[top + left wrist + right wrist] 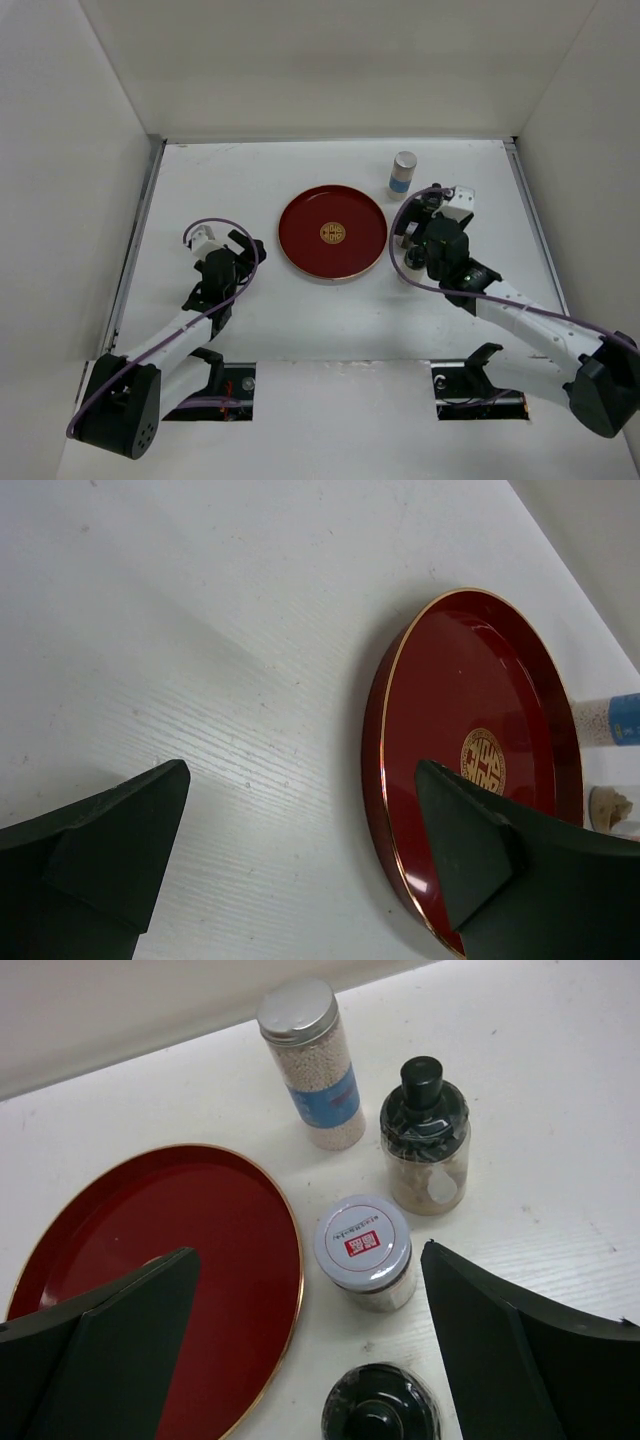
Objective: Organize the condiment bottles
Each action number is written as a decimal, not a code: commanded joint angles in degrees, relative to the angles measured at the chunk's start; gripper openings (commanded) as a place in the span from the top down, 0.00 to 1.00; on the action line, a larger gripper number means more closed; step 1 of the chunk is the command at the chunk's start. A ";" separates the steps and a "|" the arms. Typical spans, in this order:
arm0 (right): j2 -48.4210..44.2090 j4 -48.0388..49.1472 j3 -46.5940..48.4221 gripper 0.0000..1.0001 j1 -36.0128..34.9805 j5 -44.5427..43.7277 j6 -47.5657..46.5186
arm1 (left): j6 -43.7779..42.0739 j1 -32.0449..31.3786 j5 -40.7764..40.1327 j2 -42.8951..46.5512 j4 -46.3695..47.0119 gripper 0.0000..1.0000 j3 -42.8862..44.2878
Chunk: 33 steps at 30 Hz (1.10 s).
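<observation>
- Right gripper (308, 1270) is spread wide; a light-lidded jar (362, 1248) is seen between its fingers.
- Left gripper (300, 780) is spread wide beside the red tray (470, 670).

Before right claw (308, 1250): one grey-capped cylinder (310, 1060), one white-lidded jar (362, 1250), two black-capped bottles (425, 1135) (second cropped, seemingly alike), one red tray (200, 1220).

This is a robotics lab test cell. A plain white worktop (320, 330) is boxed in by blank white panels (330, 60) ahead of the left tool (248, 248) and right tool (428, 198) and out to either side. Behind the tools, two arms (205, 290) trailing purple cables (215, 220) are bolted at the worktop's edge beside square cut-outs (215, 392). The only goods are a red tray (332, 232) between the tools and condiment bottles (310, 1065) just ahead of the right tool.
</observation>
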<state>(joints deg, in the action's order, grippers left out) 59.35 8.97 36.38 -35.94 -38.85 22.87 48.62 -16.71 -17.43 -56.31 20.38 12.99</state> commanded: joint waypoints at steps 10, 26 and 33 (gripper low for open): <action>12.79 2.11 15.63 0.67 6.36 9.23 -3.88 | -1.16 -0.65 0.90 -0.64 4.93 0.00 0.80; 40.83 -8.18 43.41 0.00 17.18 17.75 -6.96 | -1.16 -0.03 1.52 -0.64 5.90 0.00 0.19; 49.89 -9.06 49.75 0.00 17.27 17.93 -9.78 | -1.16 -0.12 1.44 -1.34 6.34 0.00 0.28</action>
<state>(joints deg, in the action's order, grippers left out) 107.53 0.25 82.19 -18.83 -21.82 14.90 48.16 -16.95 -16.01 -57.65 23.83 12.99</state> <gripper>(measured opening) 0.998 0.997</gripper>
